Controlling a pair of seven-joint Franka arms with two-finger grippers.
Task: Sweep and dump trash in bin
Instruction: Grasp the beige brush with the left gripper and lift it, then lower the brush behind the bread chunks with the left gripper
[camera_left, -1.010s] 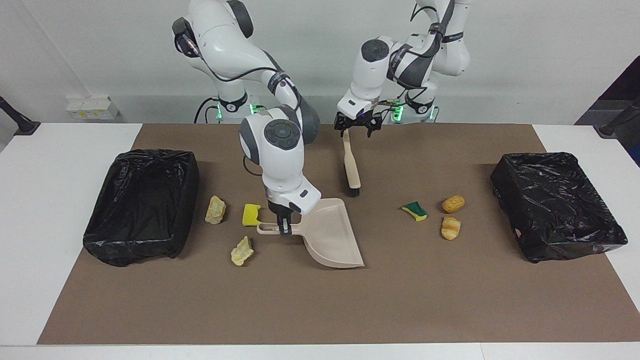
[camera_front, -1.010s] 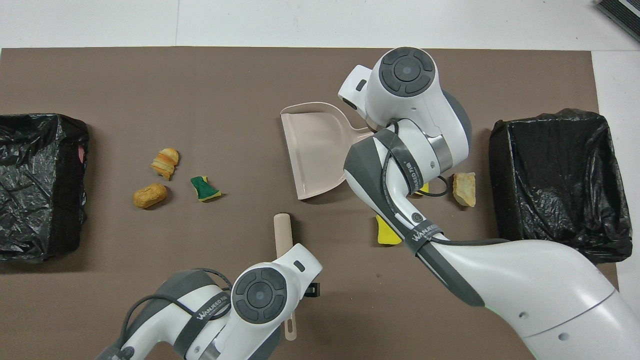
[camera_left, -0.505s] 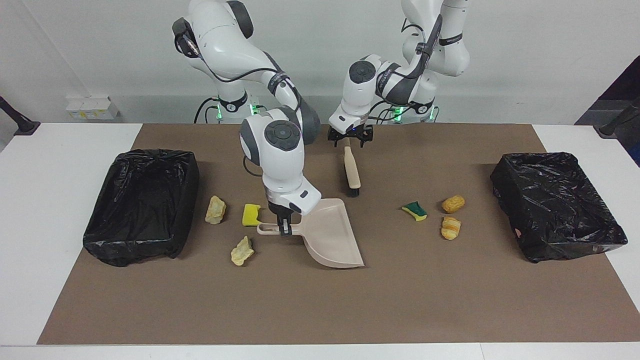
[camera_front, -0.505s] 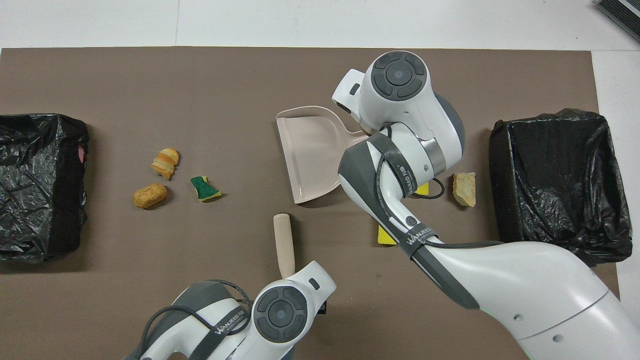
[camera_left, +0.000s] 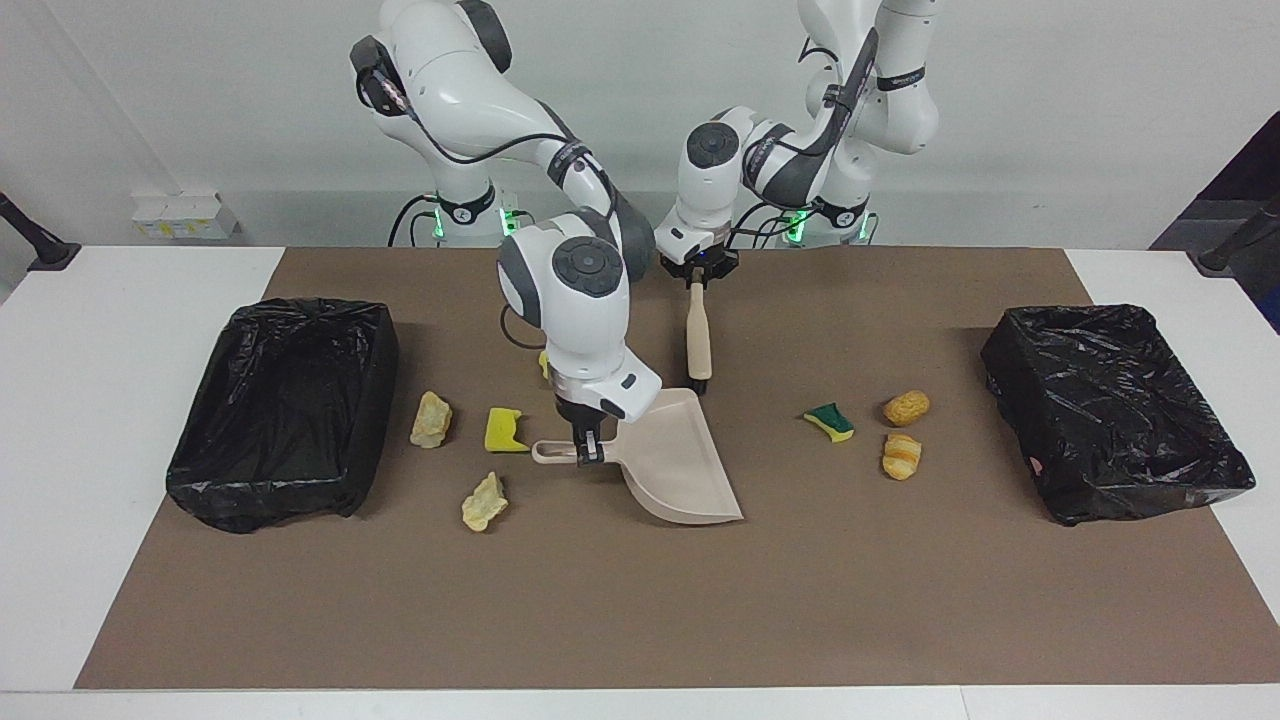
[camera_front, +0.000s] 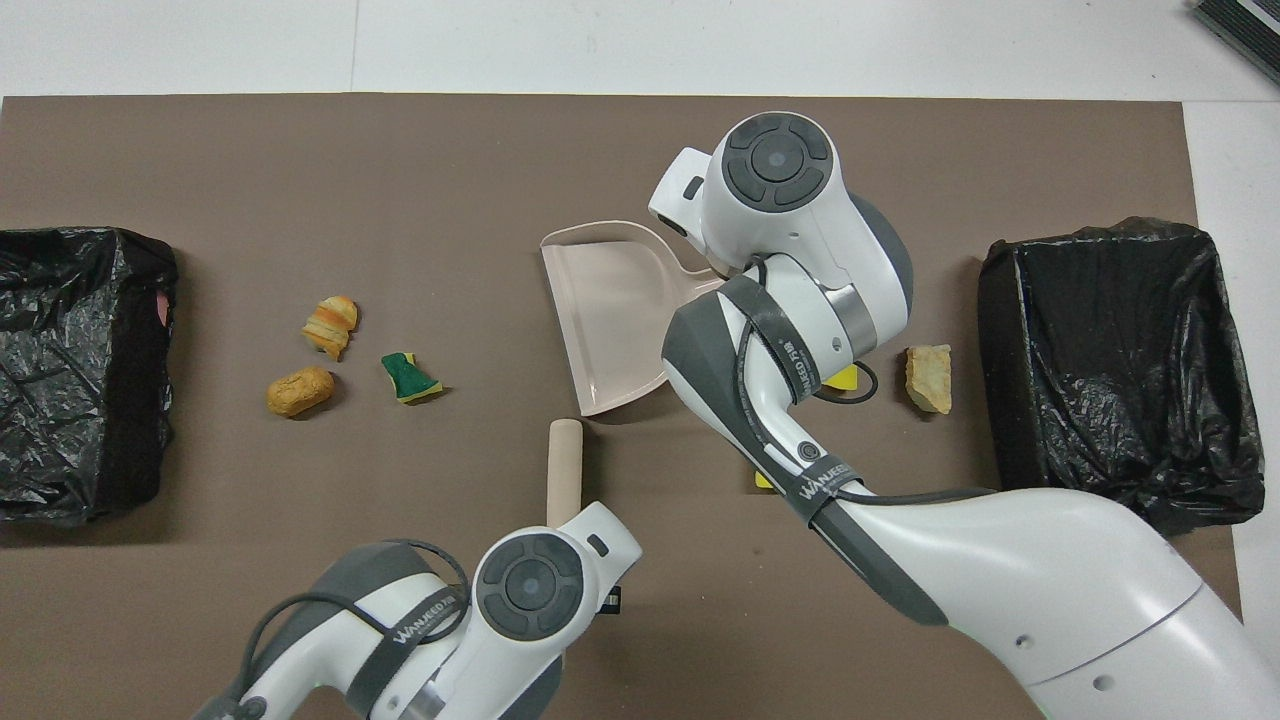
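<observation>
Both grippers pinching tools: right gripper (camera_left: 589, 455) holding dustpan (camera_left: 670, 466) handle, left gripper (camera_left: 698, 279) holding brush (camera_left: 699, 338) beneath; nearby sponge scraps (camera_left: 503, 429) looking light, soft.

Both views are evenly and brightly lit from above. Soft, short shadows are cast on the matte brown table mat (camera_left: 900, 600) beside the glossy black plastic bin liner (camera_left: 285, 405) and under the beige plastic dustpan (camera_left: 672, 462). Small specular highlights are seen on the crinkled liner film and on the white arm casings. Focus is sharp throughout; no motion blur or marked edge distortion is evident.
</observation>
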